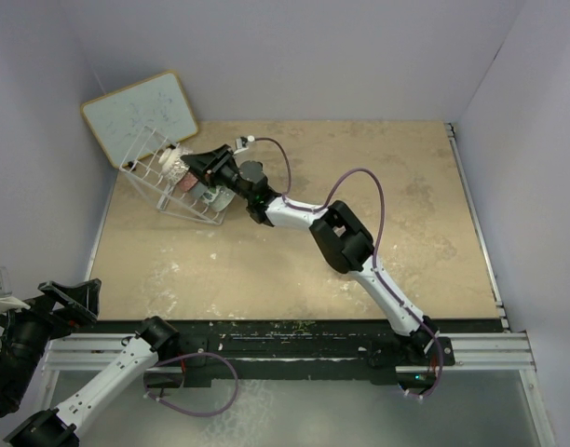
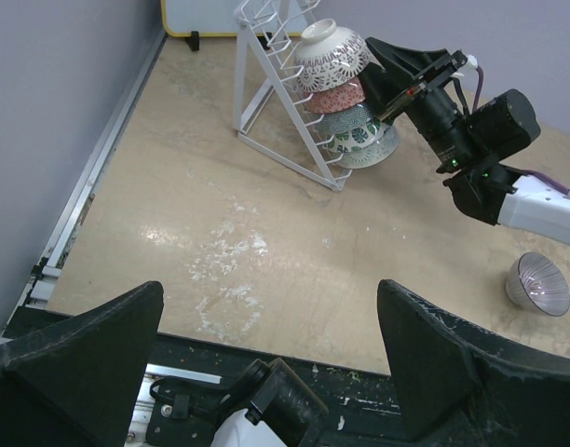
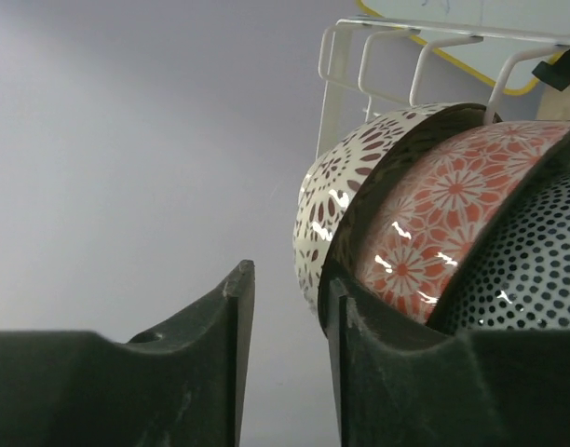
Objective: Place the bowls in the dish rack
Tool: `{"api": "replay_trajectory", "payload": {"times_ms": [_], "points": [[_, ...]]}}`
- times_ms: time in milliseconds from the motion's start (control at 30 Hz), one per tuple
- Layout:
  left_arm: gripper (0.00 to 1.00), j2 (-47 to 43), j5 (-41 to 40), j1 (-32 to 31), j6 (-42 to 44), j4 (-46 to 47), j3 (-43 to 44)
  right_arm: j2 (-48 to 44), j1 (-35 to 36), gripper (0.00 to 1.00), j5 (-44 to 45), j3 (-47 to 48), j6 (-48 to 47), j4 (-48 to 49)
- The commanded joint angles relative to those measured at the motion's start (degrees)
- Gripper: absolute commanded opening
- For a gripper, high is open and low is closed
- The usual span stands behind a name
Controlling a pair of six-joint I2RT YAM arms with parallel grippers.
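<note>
While four bowls [image 2: 346,102] stand in the dish rack [image 2: 239,84] just beyond the right gripper's [image 3: 287,279] narrowly parted, empty jaws, a fifth bowl [image 2: 537,283] lies on the table [image 2: 220,214] well to the right of them. Left gripper [image 2: 271,287]: jaws wide, empty.

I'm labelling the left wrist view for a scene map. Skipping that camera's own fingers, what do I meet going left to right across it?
dish rack → bowls stacked in the rack → right gripper → lone bowl on the table
</note>
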Motion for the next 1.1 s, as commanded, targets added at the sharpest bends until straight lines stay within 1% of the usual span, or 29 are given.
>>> {"api": "replay_trajectory", "payload": {"times_ms": [0, 100, 333, 533, 733, 900, 1000, 1067], "points": [[0.99, 0.35, -0.32, -0.33, -0.31, 0.39, 0.15, -7.35, 0.18, 0.43, 1.21, -1.22, -2.66, -2.02], [0.99, 0.64, -0.4, -0.32, -0.33, 0.37, 0.16, -8.9, 0.2, 0.47, 1.32, -2.45, -3.29, -4.63], [0.99, 0.6, -0.48, -0.33, -0.56, 0.46, -0.45, -13.06, 0.11, 0.48, 1.97, -7.36, -4.8, -7.14], [0.99, 0.67, -0.62, -0.32, -0.58, 0.46, -0.46, -15.44, 0.16, 0.48, 1.19, -11.13, -4.99, -6.37], [0.99, 0.56, -0.77, -0.28, -0.65, 0.38, -0.63, -21.66, 0.13, 0.48, 2.15, -19.28, -6.74, -4.58], [0.99, 1.13, -0.9, -0.41, -0.48, 1.0, -0.63, -30.83, 0.2, 0.48, 1.8, -27.35, -13.94, -7.43], [0.99, 1.45, -0.63, -0.41, -0.3, 1.46, -0.69, -37.76, 0.2, 0.49, 1.07, -32.06, -21.88, -14.24], [0.99, 1.36, -0.58, -0.39, -0.21, 1.74, -0.87, -42.77, 0.2, 0.51, 3.12, -35.17, -28.18, -21.95]]}}
